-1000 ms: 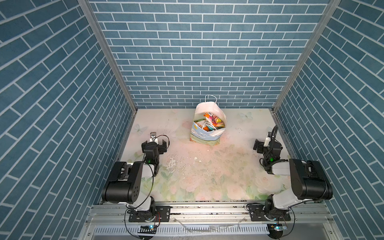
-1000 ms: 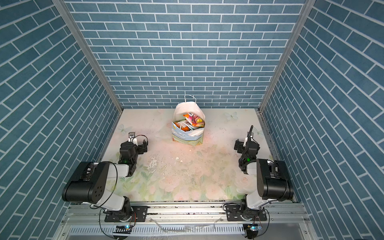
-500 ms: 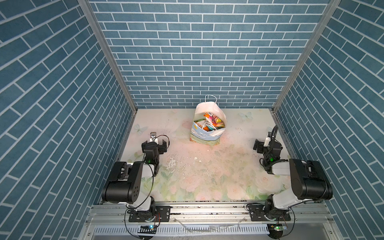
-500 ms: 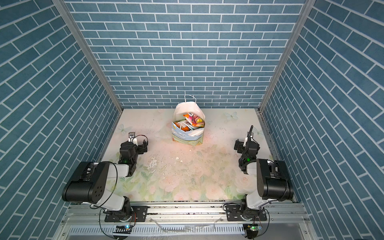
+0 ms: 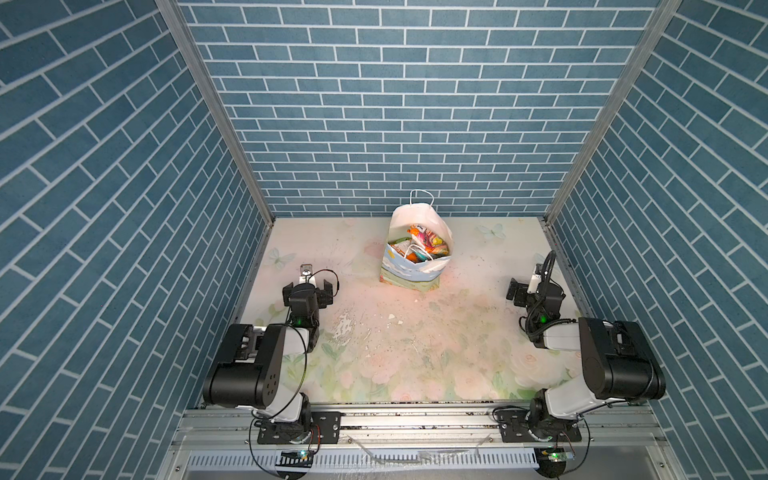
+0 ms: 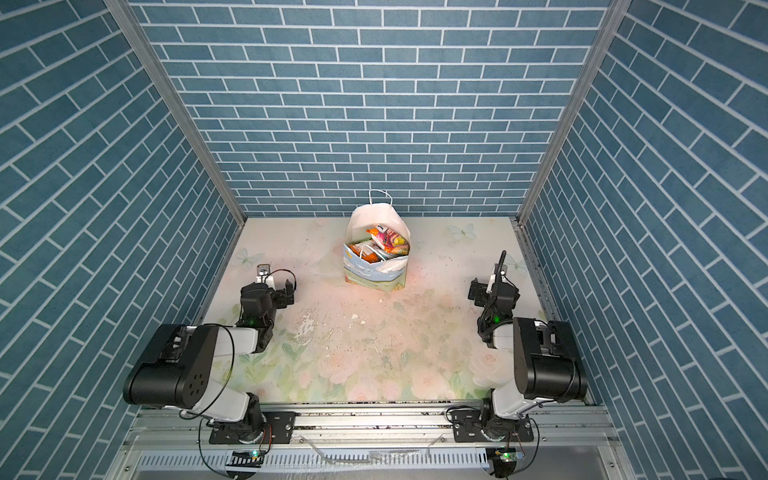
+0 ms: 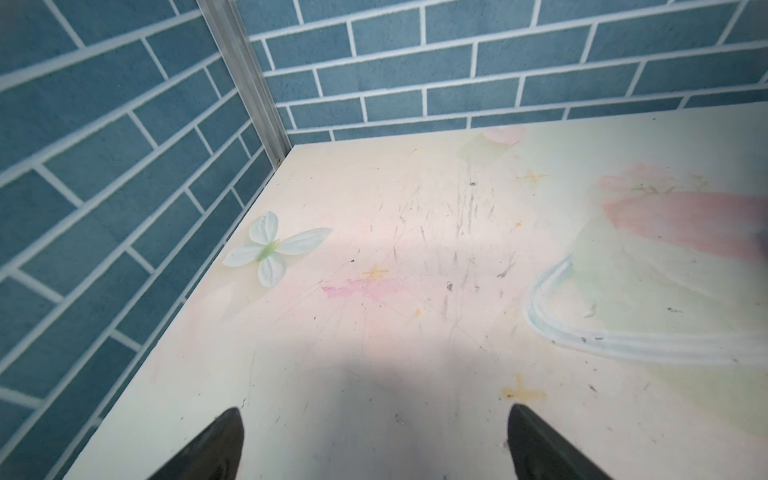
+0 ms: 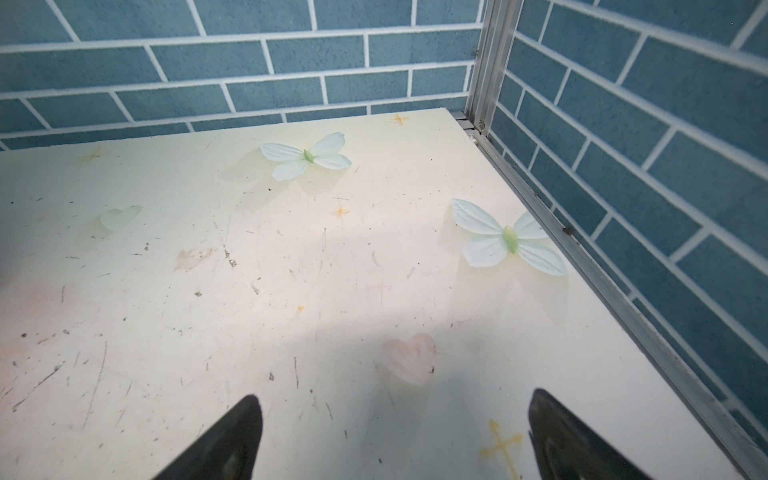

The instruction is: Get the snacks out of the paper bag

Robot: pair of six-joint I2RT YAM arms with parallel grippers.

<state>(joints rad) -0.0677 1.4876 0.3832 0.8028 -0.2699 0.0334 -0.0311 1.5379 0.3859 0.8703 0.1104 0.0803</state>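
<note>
Crinkly snacks (image 5: 422,245) fill boxy, white-lined paper bag (image 5: 409,276).

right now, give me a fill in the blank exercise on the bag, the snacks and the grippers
1. The snacks lie ____ the paper bag.
2. The left gripper and the right gripper both have their jaws ____.
3. The inside of the paper bag is coloured ____.
4. The number of snacks lying loose on the table is ____.

Missing words: inside; open; white; zero
</note>
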